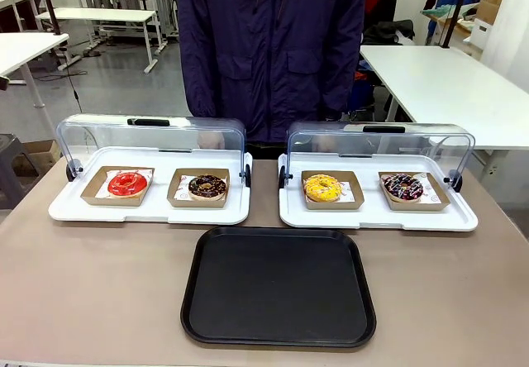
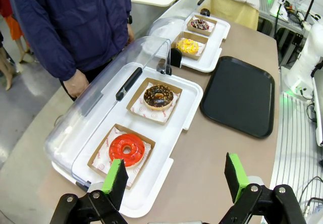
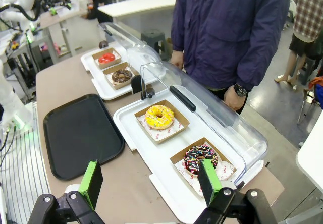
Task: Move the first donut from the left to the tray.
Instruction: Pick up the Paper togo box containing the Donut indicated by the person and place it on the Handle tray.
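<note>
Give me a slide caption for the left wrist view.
Open left gripper facing the red donut, with the black tray beyond.

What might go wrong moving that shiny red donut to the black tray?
The glossy red glazed ring donut sits in a shallow brown cardboard holder; the open left gripper might smear the glaze or crush that thin wall. The chocolate-brown donut sits beside it on the same white tray and may get bumped. The holder might catch that tray's rim heading to the flat black plastic tray.
</note>
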Tool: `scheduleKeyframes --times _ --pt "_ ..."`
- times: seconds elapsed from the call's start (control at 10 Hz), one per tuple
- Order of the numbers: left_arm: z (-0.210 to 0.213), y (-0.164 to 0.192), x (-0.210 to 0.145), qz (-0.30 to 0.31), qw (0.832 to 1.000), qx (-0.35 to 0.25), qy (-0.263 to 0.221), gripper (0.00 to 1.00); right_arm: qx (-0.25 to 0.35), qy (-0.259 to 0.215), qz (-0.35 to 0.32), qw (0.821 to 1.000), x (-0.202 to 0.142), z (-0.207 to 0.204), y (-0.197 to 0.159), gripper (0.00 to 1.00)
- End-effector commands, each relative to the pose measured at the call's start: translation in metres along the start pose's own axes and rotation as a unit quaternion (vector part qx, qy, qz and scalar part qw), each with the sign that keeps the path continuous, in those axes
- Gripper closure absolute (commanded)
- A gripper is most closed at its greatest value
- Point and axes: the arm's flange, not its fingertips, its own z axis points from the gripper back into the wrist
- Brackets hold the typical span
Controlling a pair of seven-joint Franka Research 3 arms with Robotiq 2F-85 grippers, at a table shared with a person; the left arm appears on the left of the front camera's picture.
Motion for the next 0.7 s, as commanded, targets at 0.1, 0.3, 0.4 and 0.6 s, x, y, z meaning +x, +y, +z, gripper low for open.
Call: scheduleKeyframes --times 0.1,0.3,0.4,0.6 --pt "0.0003 -0.0003 0.0001 -0.003 1.0 -0.004 -0.006 0.0 0.0 -0.01 0.01 1.0 0.0011 -0.0006 -0.0018 0.0" --pt "0.0003 -0.0003 0.0001 -0.003 1.0 -0.004 -0.006 0.0 0.0 -0.01 0.01 1.0 0.0011 -0.0006 -0.0018 0.0" --pt "0.0003 -0.0003 0.0001 -0.003 1.0 -0.004 -0.006 0.0 0.0 -0.01 0.01 1.0 0.0011 -0.0006 -0.0018 0.0" --pt "0.0003 -0.0003 0.0001 -0.003 1.0 -0.004 -0.006 0.0 0.0 -0.01 0.01 1.0 0.0011 -0.0006 -0.0018 0.0"
